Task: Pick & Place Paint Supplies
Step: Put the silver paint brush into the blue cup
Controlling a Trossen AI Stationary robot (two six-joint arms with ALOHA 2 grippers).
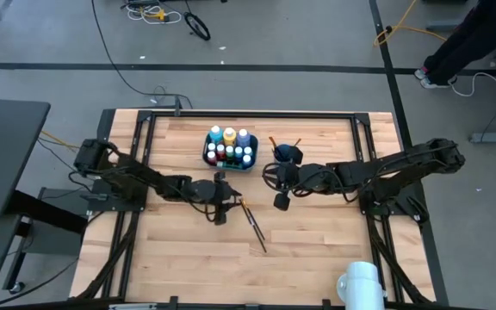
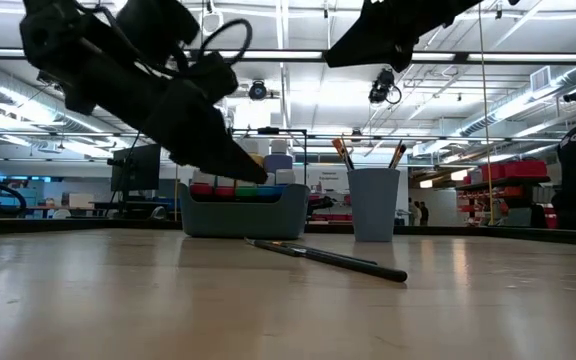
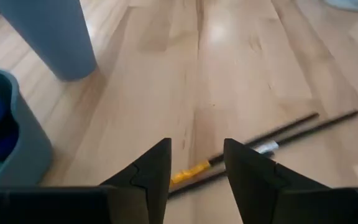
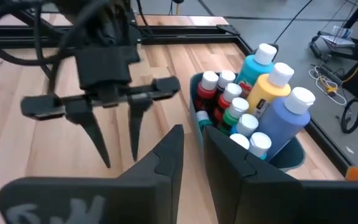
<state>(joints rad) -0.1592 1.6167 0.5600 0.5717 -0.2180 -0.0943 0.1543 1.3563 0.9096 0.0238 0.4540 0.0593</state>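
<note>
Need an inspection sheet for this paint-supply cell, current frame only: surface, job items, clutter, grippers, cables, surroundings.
Surface: wooden table, bare over most of its near half.
Job's things: paint bottles stand packed in the teal bin; two paintbrushes lie loose on the wood; more brushes stand in the blue cup.
Clutter: a white object at the table's near right edge.
Grippers: left gripper open, empty, above the brush tips; right gripper slightly open, empty, near the cup.
Cables: loose cables on the floor beyond the table.
Surroundings: a person's legs at far right; a dark desk at left.
</note>
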